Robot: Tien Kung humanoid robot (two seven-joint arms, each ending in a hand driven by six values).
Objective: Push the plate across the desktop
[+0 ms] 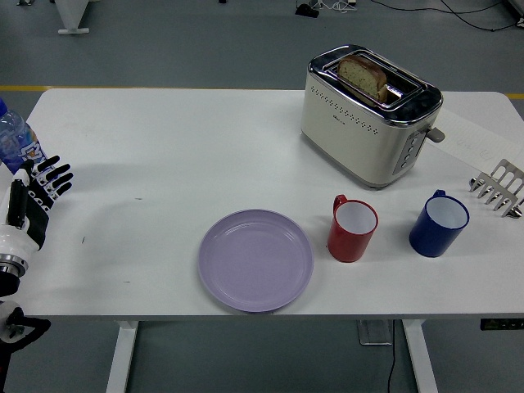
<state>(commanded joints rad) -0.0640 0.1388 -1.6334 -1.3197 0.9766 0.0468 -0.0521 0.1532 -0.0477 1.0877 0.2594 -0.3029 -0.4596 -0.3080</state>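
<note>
Even, bright overhead lighting covers the white table (205,139), casting only soft, short shadows beneath the plate (255,259) at 6 o'clock and beside the two mugs toward 4 o'clock. Specular highlights mark the chrome top of the toaster (368,115) at 1 o'clock. Focus is sharp throughout, with slight softness at the edges.

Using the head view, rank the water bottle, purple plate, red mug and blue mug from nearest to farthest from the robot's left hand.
1. Water bottle, just beyond the left hand at the table's left edge.
2. Purple plate, front centre.
3. Red mug, right of the plate.
4. Blue mug, farther right.
</note>
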